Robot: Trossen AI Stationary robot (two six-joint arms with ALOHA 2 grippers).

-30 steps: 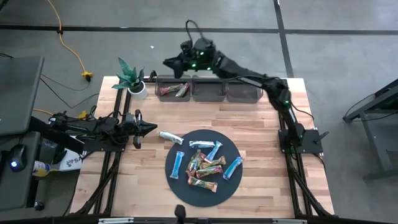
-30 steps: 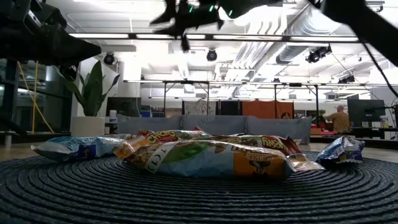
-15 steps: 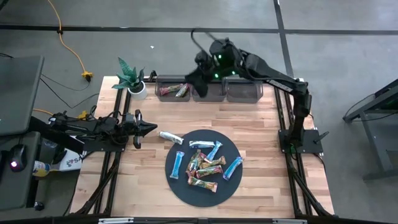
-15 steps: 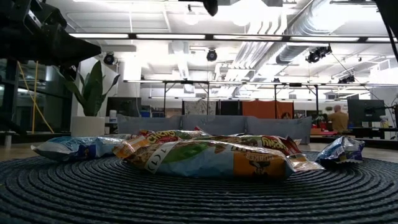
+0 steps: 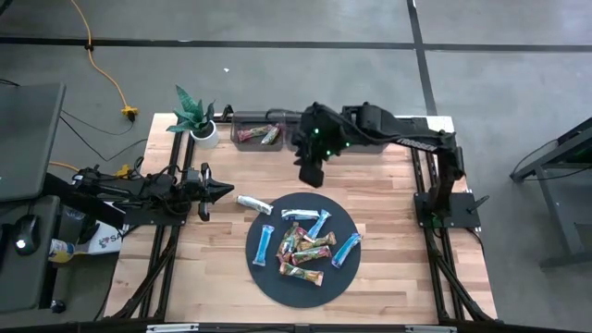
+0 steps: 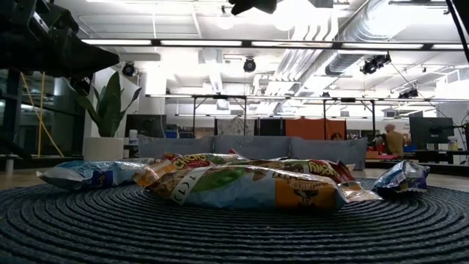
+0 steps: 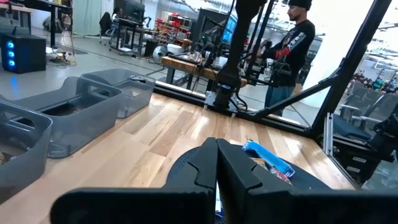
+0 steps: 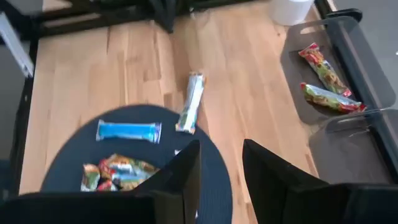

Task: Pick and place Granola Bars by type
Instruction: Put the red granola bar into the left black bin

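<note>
While the left gripper [image 5: 222,190] waits pressed together at the table's left edge, the right gripper [image 5: 309,174], fingers spread and empty, hovers between the bins [image 5: 310,135] and the granola bars [image 5: 303,247] piled on the dark mat [image 5: 342,277]; it should descend squarely over one bar.

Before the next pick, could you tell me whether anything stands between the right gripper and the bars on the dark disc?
Nothing visible does. The right gripper, open and empty, hangs above bare wood between the bins and the disc; the granola bars lie uncovered. The left gripper waits off to the side.
</note>
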